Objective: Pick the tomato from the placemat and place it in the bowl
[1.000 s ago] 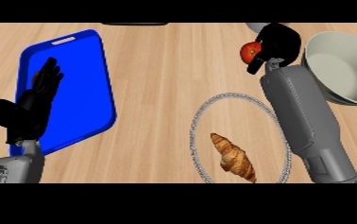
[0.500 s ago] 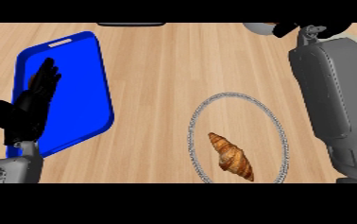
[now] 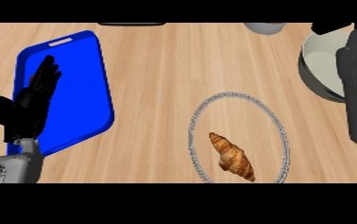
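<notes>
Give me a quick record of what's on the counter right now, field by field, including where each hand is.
surface: wooden counter
blue tray: at the left, long side running away from the robot
left hand: open, fingers straight, resting over the blue tray's left part
plate: clear, round, near the lower middle
croissant: lying on the plate
bowl: at the right edge, partly hidden by the right forearm
right hand: only a dark part at the top right corner, fingers not readable
tomato: not visible

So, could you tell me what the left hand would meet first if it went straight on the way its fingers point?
Probably nothing: the left hand points up-view along the blue tray; the way beyond looks free, though its height above the tray is unclear.
</notes>
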`<state>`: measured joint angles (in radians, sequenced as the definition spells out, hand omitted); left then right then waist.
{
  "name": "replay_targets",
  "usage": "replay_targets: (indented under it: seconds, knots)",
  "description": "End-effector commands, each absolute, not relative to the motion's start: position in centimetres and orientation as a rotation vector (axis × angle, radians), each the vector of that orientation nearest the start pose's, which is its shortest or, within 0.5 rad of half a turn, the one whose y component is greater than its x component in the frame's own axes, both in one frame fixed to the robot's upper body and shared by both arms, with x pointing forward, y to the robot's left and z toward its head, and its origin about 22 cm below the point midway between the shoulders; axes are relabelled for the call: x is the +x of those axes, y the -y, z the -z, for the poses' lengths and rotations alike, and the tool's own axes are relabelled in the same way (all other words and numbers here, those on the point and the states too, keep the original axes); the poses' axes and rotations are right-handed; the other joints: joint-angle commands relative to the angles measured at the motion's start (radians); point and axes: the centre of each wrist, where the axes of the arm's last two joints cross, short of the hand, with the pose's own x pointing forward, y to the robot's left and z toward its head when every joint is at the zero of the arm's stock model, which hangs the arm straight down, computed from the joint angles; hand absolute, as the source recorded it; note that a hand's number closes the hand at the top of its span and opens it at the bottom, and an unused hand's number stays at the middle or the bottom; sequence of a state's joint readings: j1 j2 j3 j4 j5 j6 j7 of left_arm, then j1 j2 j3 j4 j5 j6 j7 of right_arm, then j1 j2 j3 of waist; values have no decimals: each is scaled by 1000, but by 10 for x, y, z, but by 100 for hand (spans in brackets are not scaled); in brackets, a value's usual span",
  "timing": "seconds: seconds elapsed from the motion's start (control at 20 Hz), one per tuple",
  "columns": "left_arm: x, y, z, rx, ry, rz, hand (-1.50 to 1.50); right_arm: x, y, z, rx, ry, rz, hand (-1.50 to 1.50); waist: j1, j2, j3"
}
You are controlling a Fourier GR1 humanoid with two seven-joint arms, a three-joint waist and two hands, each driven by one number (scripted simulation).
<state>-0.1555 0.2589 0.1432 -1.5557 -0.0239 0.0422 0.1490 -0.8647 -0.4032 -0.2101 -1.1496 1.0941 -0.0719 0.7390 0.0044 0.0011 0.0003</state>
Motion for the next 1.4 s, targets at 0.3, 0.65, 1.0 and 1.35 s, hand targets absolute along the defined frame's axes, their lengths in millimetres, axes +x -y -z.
replay_targets:
  seconds: [0.3, 0.65, 1.0, 1.35]
  knots:
    - [277, -307, -50, 327, 1562, 88, 0, 403, 382, -161, -1426, 1141, -165, 150, 8, 4, 0]
    - [286, -293, -61, 294, 1600, 101, 0, 407, 425, -150, -1435, 1120, -147, 150, 35, 15, 2]
    - [280, -292, -61, 317, 1587, 81, 0, 379, 461, -111, -1201, 834, -181, -150, 36, 14, 3]
    - [282, -307, -60, 322, 1579, 87, 0, 375, 467, -113, -1077, 1157, 34, -150, 14, 6, 3]
